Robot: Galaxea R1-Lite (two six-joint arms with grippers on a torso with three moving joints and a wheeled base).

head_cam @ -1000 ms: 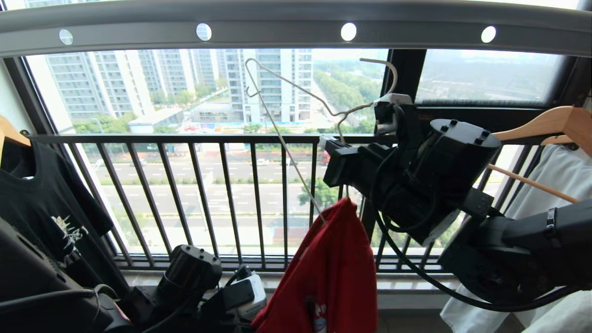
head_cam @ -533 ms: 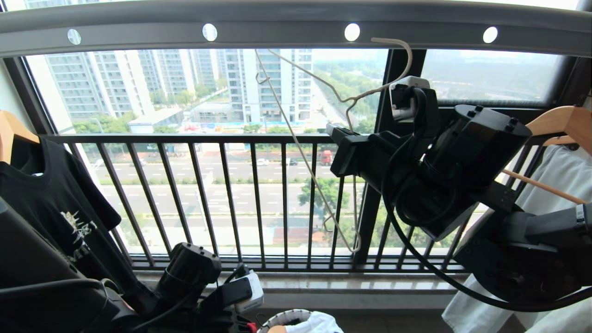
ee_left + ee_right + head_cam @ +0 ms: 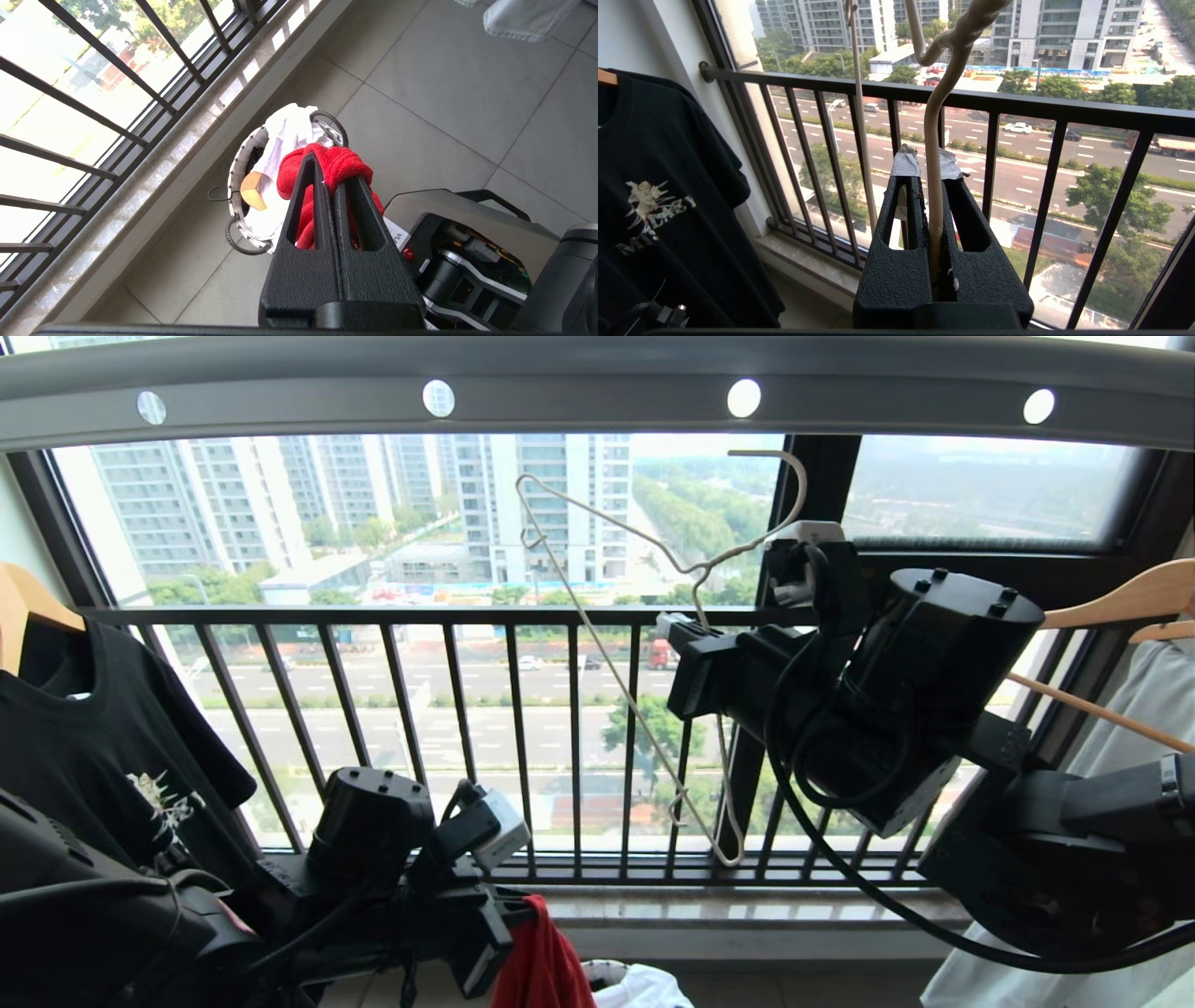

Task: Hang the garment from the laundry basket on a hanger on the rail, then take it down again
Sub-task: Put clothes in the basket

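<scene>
Our left hand (image 3: 334, 179) is clamped on the limp, red T-shirt (image 3: 343, 163) above the laundry basket (image 3: 238, 163); its collar would be the better hold. Our right hand (image 3: 929, 172) pinches the stiff, springy wire hanger (image 3: 644, 537) below its twisted neck, under the rail (image 3: 579, 401).

You're shooting into daylight: the window (image 3: 392, 569) floods everything, leaving the black T-shirt (image 3: 84, 747) and arms as dark masses. Floor tiles (image 3: 444, 84) are evenly lit with soft shadows. The rail (image 3: 597, 392) bows at 12 o'clock.
</scene>
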